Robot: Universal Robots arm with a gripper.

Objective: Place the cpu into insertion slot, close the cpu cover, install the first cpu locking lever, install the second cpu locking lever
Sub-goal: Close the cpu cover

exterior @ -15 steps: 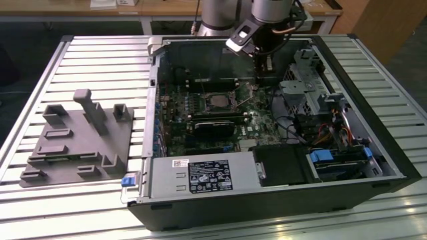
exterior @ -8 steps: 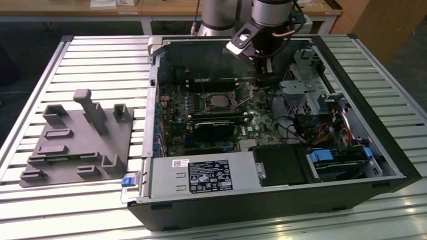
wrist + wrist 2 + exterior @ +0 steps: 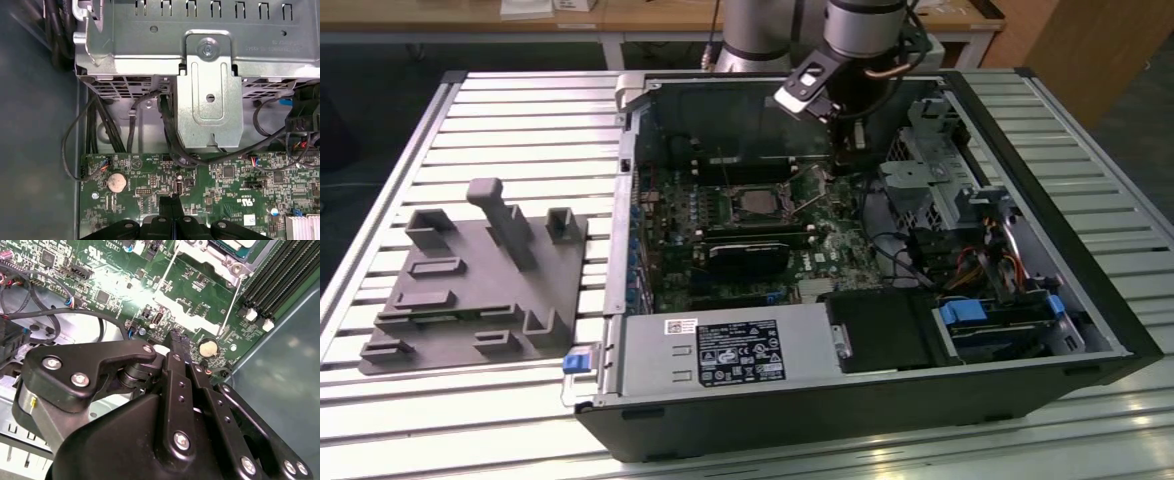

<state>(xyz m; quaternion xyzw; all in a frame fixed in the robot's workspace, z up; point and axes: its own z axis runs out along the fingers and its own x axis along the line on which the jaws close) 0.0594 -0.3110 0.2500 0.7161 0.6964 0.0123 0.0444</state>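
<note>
Exterior view, left to right.

- Grey moulded fixture [image 3: 474,275] on the slatted table [image 3: 520,110], well apart from the claw, off to the exterior view's left of it.
- Open computer case [image 3: 854,425] next, with the green motherboard [image 3: 674,215] lying inside.
- Insertion slot [image 3: 730,190] on the board, near the claw, on the exterior view's left of it and a little nearer the camera.
- The cpu [image 3: 758,204] lies in the slot. The cpu cover [image 3: 207,256] rests flat around it, as far as shows.
- Two thin locking levers [image 3: 229,310] run out from the slot toward the claw and look to be up off the board.
- Black heatsink block [image 3: 747,257] past the slot from the claw, nearer the camera.
- The claw [image 3: 843,165] hangs low inside the case over the board. Its fingers [image 3: 165,210] are pressed together with nothing between them. The tip is close above the board; whether it touches, I cannot tell.
- Coin cell [image 3: 116,181] just beside the tip in the first wrist view.
- Black cables [image 3: 170,135] run between the tip and the metal drive cage [image 3: 927,185], which stands near the claw on the exterior view's right.
- Blue drive caddy [image 3: 967,312] well apart from the claw, toward the camera.
</note>
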